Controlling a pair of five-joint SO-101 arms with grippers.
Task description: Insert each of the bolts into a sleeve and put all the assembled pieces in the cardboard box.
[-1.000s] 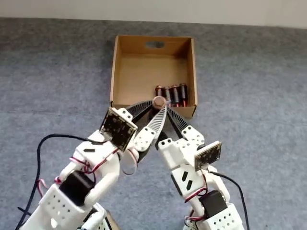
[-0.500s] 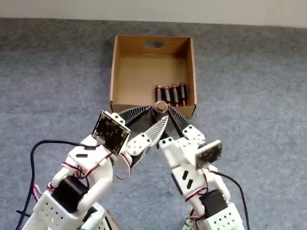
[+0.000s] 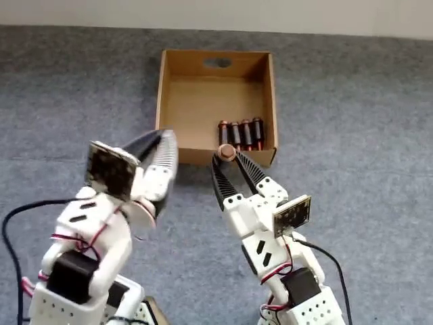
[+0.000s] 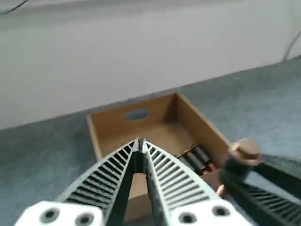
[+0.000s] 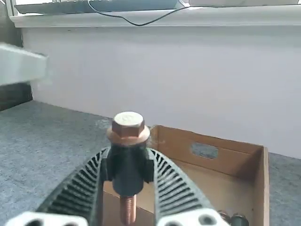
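Step in hand (judged): drop-off of one assembled piece into the cardboard box [image 3: 160, 101].

Right gripper [image 3: 226, 160]: fingers clamped on the black sleeve [image 5: 128, 172], piece upright. The copper bolt head [image 5: 128, 128] sits on top and the thread [image 5: 125, 213] pokes out below. In the high view the piece sits right at the box's 6 o'clock wall, towards its 5 o'clock corner.

Left gripper [image 4: 141, 146]: fingers pressed together, nothing between them. It is raised at about 8 o'clock of the box, well apart from the piece.

In the box: a row of finished pieces [image 3: 241, 134] lying in the 5 o'clock corner.

To do it well:
- Carry the piece towards 12 o'clock until the thread is fully past the near wall.
- Aim for bare floor at 9 o'clock of the row, so it does not land on the others.
- Go low before letting go. The piece is round and will likely roll.
- Keep the left arm off the path.

Hard to make out:
- Height of the thread tip over the wall cannot be told from above.
- The thread's end is cut off in the right wrist view.
- The left gripper is smeared in the high view.
- The row looks like four pieces, though their ends blur together.
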